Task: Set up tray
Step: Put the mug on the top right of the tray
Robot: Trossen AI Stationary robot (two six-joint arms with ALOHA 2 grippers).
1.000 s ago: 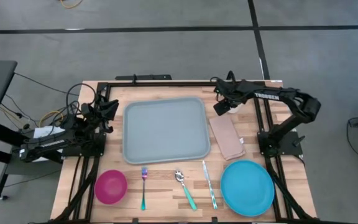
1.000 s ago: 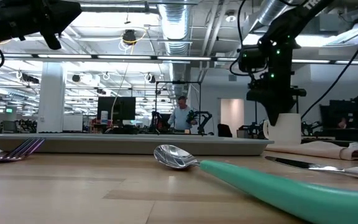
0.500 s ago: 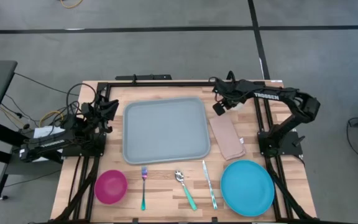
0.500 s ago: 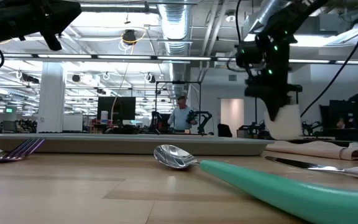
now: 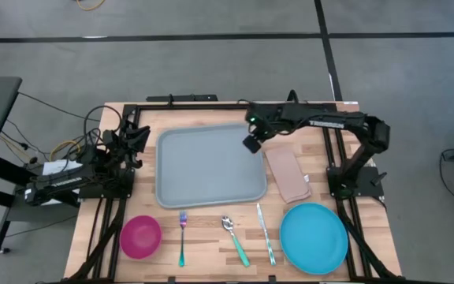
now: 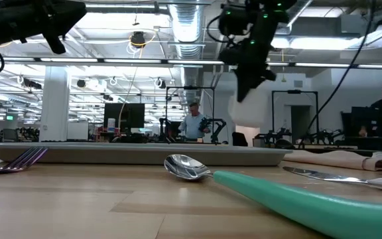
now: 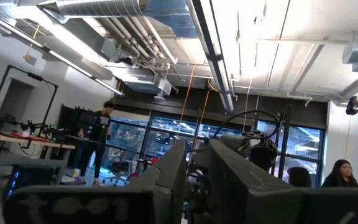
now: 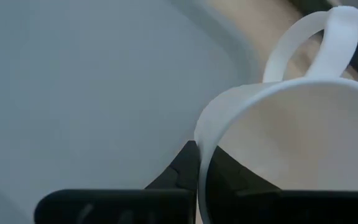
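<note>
Wooden slats make up the surface, framed by dark rails, and near its middle lies the tray, grey-blue, flat and bare, with everything else ranged around it as if waiting to be loaded on.

Next in size is the round blue plate at the near right corner, then the beige napkin just beside the tray's right rim, then the pink bowl at the near left. Between bowl and plate lie a fork, a spoon and a knife, side by side and apart from one another.

Smallest of the set is the white mug, held in the air by the right gripper over the tray's far right corner. The wrist view shows one dark finger inside the cup and the other outside (a pinch on the wall, near the rim), the handle turned away from the fingers. That grip suits a straight-down placement, since nothing sticks out below the mug's base. In the low view the mug hangs well clear of the tray, so I judge the step in hand to be carrying it to a spot and lowering it.

Off the tray's left side the left gripper waits, its fingers close together with only a narrow gap and nothing between them.
</note>
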